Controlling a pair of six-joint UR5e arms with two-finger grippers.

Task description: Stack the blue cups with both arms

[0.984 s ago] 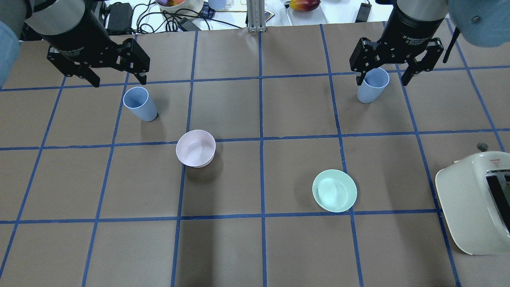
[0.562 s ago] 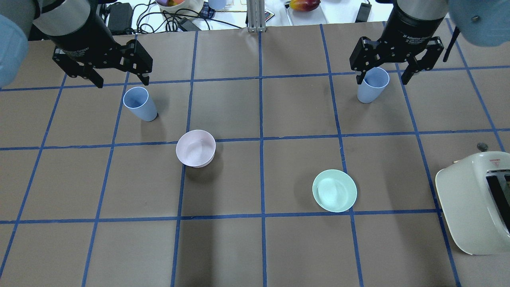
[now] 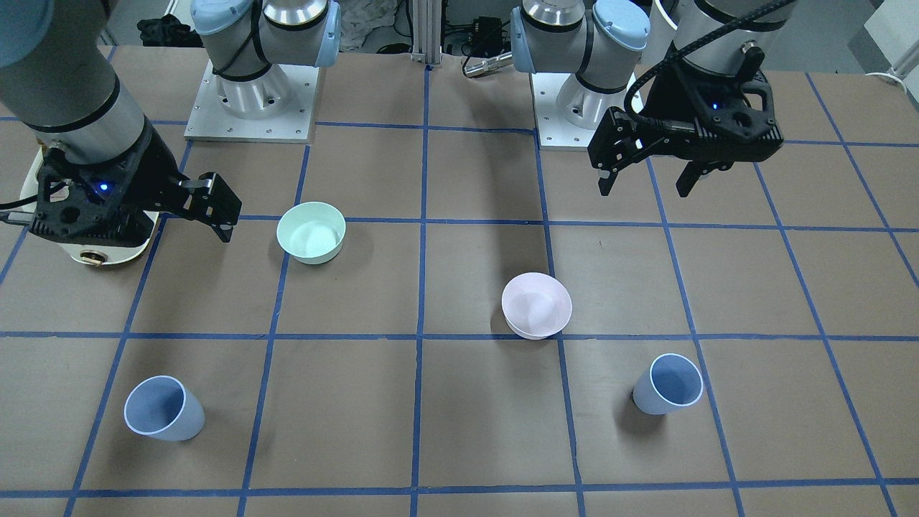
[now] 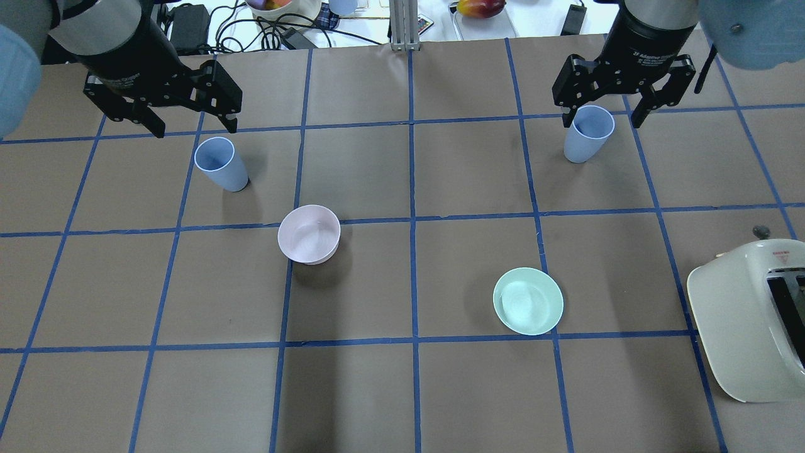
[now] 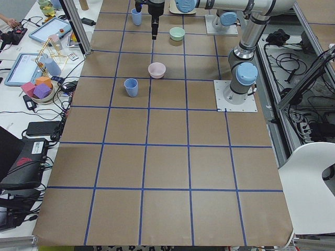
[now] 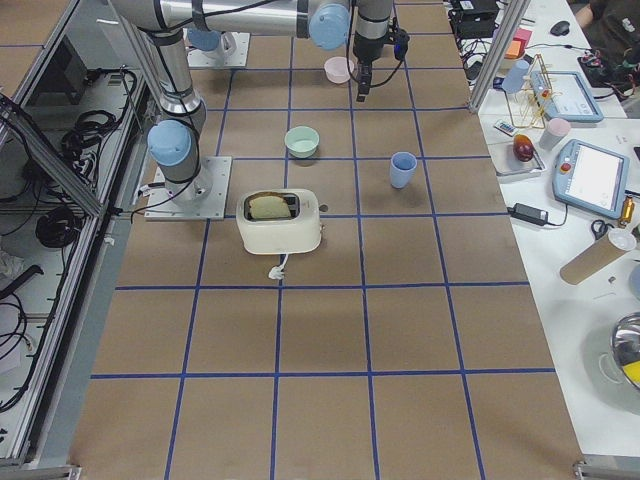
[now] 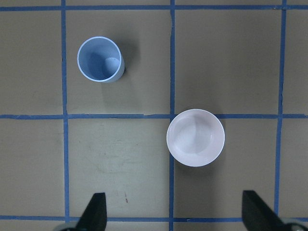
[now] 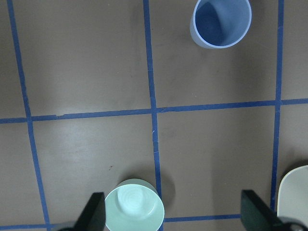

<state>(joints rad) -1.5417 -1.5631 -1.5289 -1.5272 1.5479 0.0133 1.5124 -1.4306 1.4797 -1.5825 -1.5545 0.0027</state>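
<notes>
Two pale blue cups stand upright on the brown table. One cup (image 4: 220, 163) is on the left side, also visible in the front view (image 3: 671, 384) and the left wrist view (image 7: 99, 60). The other cup (image 4: 586, 133) is at the far right, also visible in the front view (image 3: 161, 408) and the right wrist view (image 8: 221, 21). My left gripper (image 4: 194, 129) is open and empty, high above the table, short of the left cup. My right gripper (image 4: 600, 121) is open and empty, high above the table, and overlaps the right cup in the overhead view.
A pale pink bowl (image 4: 309, 234) sits near the middle left, close to the left cup. A mint-green bowl (image 4: 527, 301) sits at the middle right. A cream toaster (image 4: 748, 321) stands at the right edge. Cables and clutter lie beyond the far edge.
My left gripper has barely moved. My right gripper has edged toward the far edge. Both stay open. The cups have not moved.
</notes>
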